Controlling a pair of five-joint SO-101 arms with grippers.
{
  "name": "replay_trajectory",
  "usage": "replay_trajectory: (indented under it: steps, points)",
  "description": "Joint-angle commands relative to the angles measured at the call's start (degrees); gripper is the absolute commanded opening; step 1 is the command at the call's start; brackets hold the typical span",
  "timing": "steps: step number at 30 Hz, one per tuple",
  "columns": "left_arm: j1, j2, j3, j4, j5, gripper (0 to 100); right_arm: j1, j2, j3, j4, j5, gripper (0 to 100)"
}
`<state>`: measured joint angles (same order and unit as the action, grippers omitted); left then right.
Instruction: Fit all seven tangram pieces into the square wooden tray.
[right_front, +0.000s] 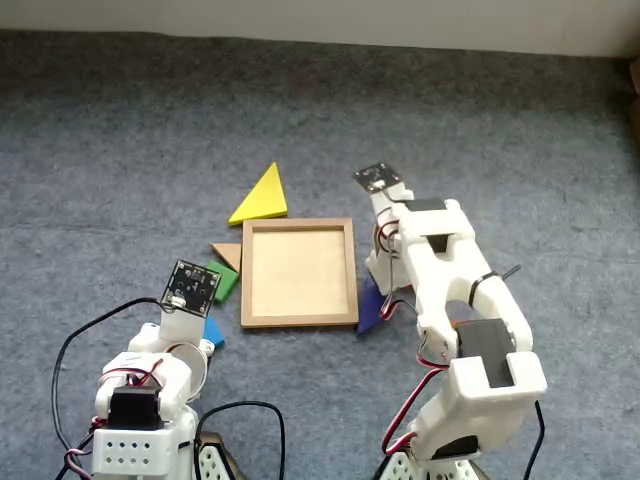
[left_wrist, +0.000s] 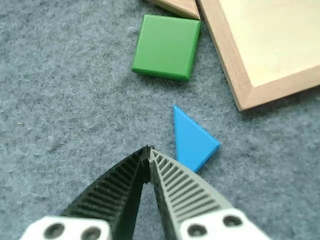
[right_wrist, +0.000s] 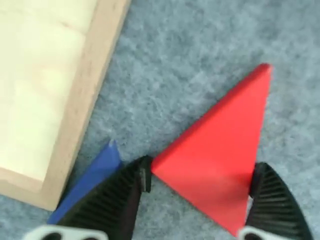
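Square wooden tray (right_front: 298, 322) at the centre of the grey, felt-like tabletop, its floor bare, no piece yet fitted. Left of the tray lie a yellow triangle (right_front: 263, 197) at the far corner, then nearer a tan triangle (right_front: 228, 255), a green square (left_wrist: 167, 46) and a light blue triangle (left_wrist: 192, 142). A dark blue piece (right_wrist: 92, 180) sits against the near right corner of the rim, with a red triangle (right_wrist: 220, 160) just to its right. The right gripper (right_wrist: 200, 175) is down on the red triangle with its jaws wide, one tip on a corner and the other on the opposite edge, closing to pinch it. The left gripper (left_wrist: 149, 150) has its jaws together and empty, tips just beside the light blue triangle. The pieces look thin, stiff and light, with smooth painted faces. They probably slide easily and may pivot if held by a corner. The surer hold is across two edges near the middle, low enough to catch the slim sides. The low rim likely demands flat, well-aligned placement.
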<state>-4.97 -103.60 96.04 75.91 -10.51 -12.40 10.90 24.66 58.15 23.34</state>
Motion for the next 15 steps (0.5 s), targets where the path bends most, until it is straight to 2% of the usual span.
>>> replay_trajectory:
  steps: [1,10,15]
  points:
    - [-0.66,-0.48,1.19,0.26,0.53,1,1.80,-0.84,-1.63,0.40,0.09,26.6]
    - [-0.66,-0.48,1.19,0.26,0.53,1,2.15,-1.98,-2.42,0.48,0.18,26.5]
    - [-0.66,-0.48,1.19,0.26,0.53,1,2.07,-9.54,-2.68,0.48,0.26,26.4]
